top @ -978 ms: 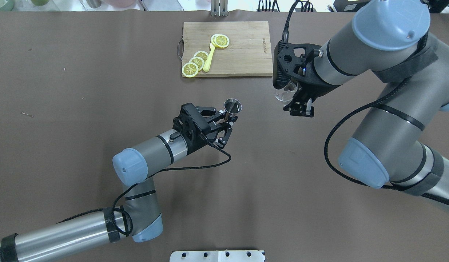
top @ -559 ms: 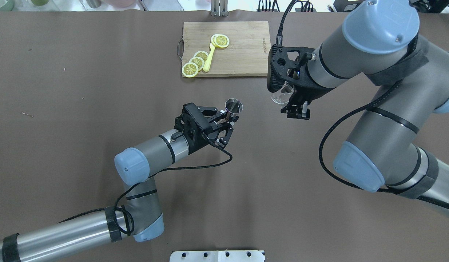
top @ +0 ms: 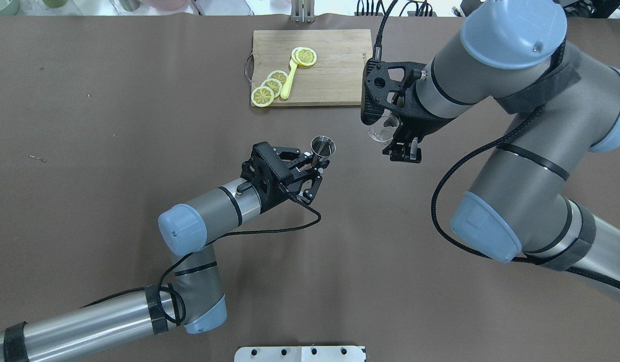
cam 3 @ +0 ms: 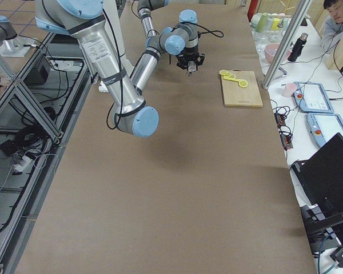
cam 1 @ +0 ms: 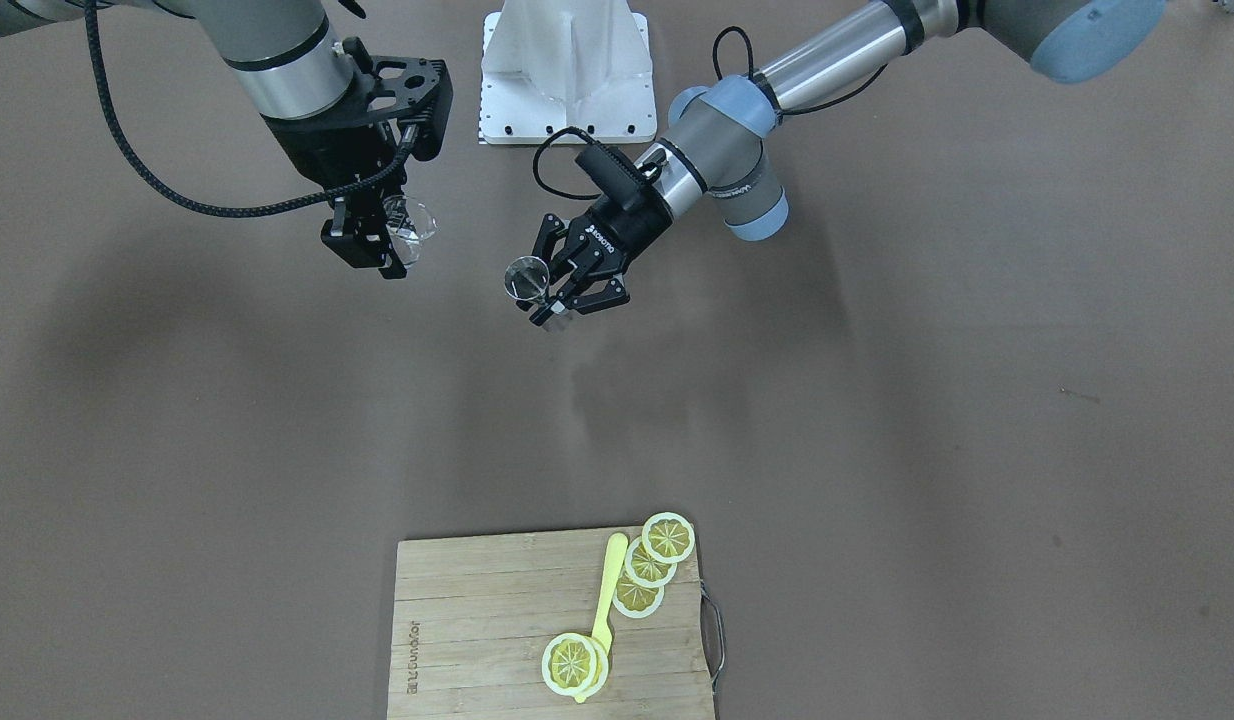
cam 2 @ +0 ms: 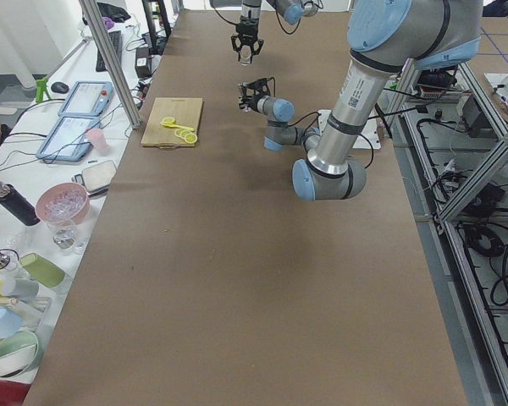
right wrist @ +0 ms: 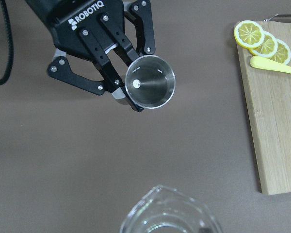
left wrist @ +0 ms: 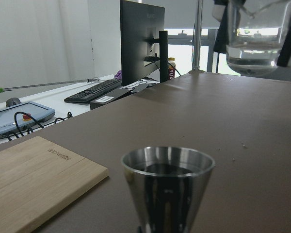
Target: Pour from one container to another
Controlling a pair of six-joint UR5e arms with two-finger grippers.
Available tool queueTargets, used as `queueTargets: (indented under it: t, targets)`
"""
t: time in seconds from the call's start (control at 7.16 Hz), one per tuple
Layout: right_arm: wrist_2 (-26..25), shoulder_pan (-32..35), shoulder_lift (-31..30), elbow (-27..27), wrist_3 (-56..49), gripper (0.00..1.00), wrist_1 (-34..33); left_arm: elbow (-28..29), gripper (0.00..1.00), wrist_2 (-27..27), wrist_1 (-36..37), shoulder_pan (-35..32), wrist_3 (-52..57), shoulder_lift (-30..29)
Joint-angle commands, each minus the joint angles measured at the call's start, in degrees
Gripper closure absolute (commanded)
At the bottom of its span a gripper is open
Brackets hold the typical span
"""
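Gripping jigger (top: 322, 148), left gripper (top: 315, 163); right gripper (top: 401, 149) clamped on beaker (top: 379, 131), open table (top: 354, 168) between.

The only word I can read outright is the white "ROBOTIQ" printed across the black body of the left hand (right wrist: 131, 90), which the right wrist camera shows well apart from the cutting board (right wrist: 276, 121), over bare tabletop (right wrist: 63, 170); the front-facing camera catches the same lettering, much smaller. On the cutting board itself there is one short dark line of lettering near the short edge opposite its metal handle (top: 248, 65), too small for me to make out in any view.
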Motion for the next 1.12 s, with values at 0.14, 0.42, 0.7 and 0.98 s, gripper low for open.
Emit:
queueTargets:
  t: [0.14,0.42,0.7,0.98]
  targets:
    - [-0.03,-0.46,2.98,-1.78,-0.09,1.0,-4.36,0.06,1.0,-0.01,0.0,-0.09,0.0,0.0]
    - [0.67,-0.46,3.78,-3.45,-3.23,1.0,-4.55,0.06,1.0,-0.1,0.0,0.17,0.0,-0.27]
    - [0.5,-0.37,6.4,-7.65,-6.4,1.0,-4.55,0.15,1.0,-0.01,0.09,0.17,0.0,-0.36]
    - [-0.2,-0.28,7.65,-9.87,-9.21,1.0,-4.38,0.24,1.0,0.08,0.0,0.0,0.0,-0.36]
